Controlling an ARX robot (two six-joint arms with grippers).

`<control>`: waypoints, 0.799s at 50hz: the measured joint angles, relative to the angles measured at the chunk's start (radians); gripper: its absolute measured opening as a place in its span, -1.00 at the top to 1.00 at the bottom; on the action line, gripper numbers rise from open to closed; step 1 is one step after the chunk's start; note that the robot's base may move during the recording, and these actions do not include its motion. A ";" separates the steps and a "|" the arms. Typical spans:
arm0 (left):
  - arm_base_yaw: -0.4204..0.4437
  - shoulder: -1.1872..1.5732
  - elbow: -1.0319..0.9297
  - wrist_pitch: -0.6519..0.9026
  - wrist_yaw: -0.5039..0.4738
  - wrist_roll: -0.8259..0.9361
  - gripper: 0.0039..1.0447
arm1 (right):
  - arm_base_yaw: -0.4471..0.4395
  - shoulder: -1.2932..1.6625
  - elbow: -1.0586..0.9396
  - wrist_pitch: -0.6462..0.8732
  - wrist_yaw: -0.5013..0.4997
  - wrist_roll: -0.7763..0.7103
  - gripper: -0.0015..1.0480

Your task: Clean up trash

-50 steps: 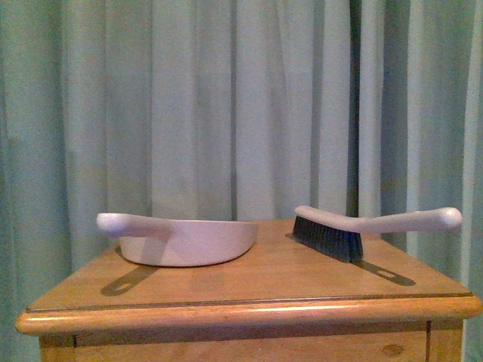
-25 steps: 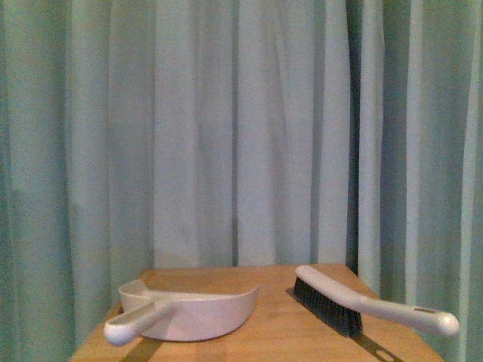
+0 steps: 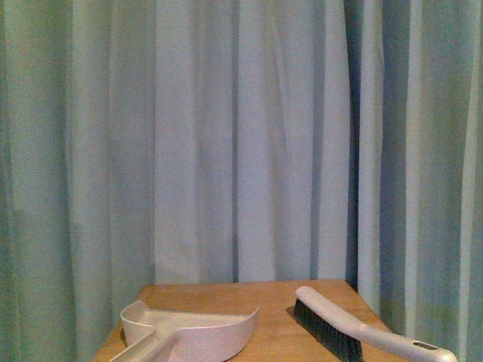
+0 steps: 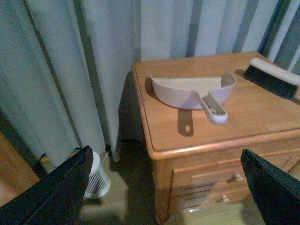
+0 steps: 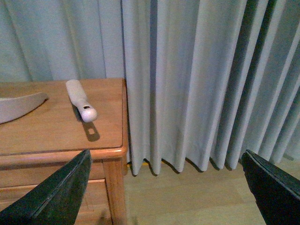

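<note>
No trash shows in any view. A white dustpan (image 3: 192,335) (image 4: 192,89) lies on the wooden cabinet (image 4: 197,136), handle toward the front edge. A white hand brush (image 3: 355,332) (image 4: 274,77) with dark bristles lies beside it, and its handle (image 5: 80,101) shows in the right wrist view. My left gripper (image 4: 166,187) hangs open off the cabinet's front corner, above the floor, with nothing between its fingers (image 4: 61,192). My right gripper (image 5: 164,187) is open too, past the cabinet's other side, over bare floor by the curtain.
Pale blue-green curtains (image 3: 241,136) hang behind and beside the cabinet. A small white ribbed canister (image 4: 97,176) stands on the floor by the cabinet's corner. The cabinet front has drawers with knobs (image 4: 236,178). Wooden floor (image 5: 187,197) lies beside the cabinet.
The front view has risen: the cabinet top has sunk to the bottom of the picture and its front edge is gone from it. Dustpan and brush lie where they were.
</note>
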 joint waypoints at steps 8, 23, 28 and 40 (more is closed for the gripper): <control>-0.142 0.384 0.388 -0.181 -0.022 0.025 -0.86 | 0.000 0.000 0.000 0.000 0.000 0.000 -0.85; -0.348 0.875 0.854 -0.343 -0.278 0.056 -0.86 | 0.000 0.000 0.000 0.000 0.000 0.000 -0.85; -0.403 0.975 0.914 -0.408 -0.368 0.067 -0.86 | 0.000 0.000 0.000 0.000 0.000 0.000 -0.85; -0.554 1.123 1.020 -0.454 -0.488 0.068 -0.86 | 0.000 0.000 0.000 0.000 0.000 0.000 -0.85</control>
